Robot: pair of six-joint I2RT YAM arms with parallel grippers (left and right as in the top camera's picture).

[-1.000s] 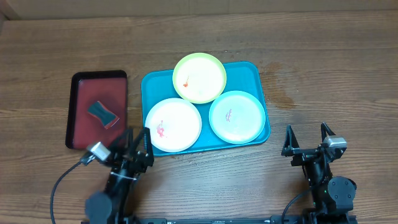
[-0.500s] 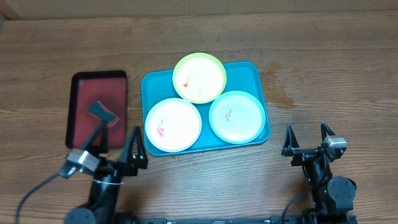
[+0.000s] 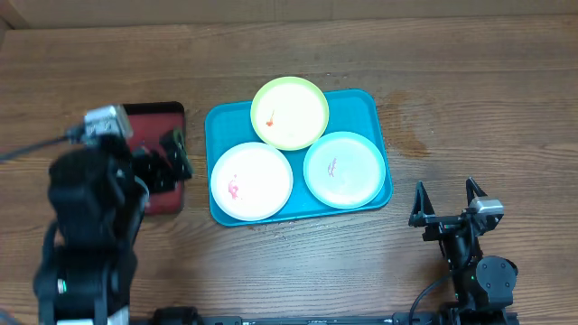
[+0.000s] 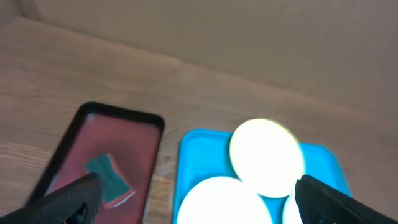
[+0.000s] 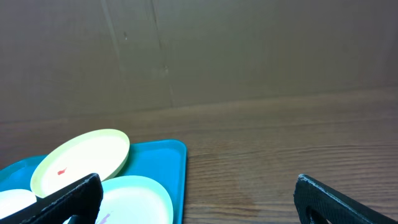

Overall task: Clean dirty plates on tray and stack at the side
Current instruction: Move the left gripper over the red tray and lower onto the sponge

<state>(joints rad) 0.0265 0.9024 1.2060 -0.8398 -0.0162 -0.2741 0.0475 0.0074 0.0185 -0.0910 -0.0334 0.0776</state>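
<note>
Three plates lie on the teal tray [image 3: 366, 108]: a yellow-green plate [image 3: 289, 113] at the back, a white plate [image 3: 251, 181] front left and a pale blue plate [image 3: 343, 169] front right, each with a small red smear. My left gripper [image 3: 173, 155] hangs open above the dark red tray, holding nothing. In the left wrist view the gripper [image 4: 199, 208] frames the white plate [image 4: 221, 202] and the yellow-green plate [image 4: 266, 155]. My right gripper [image 3: 444, 194] stands open near the front right, apart from the tray, with the pale blue plate [image 5: 134, 196] ahead to its left.
A dark red tray [image 3: 158, 113] with a black rim lies left of the teal tray, half covered by my left arm. A teal sponge [image 4: 109, 177] rests on it. Bare wooden table [image 3: 470, 108] stretches to the right, and a cardboard wall [image 5: 249, 50] stands behind.
My left arm has risen and swung left and back from the front edge to above the dark red tray. The right arm and the plates have not moved.
</note>
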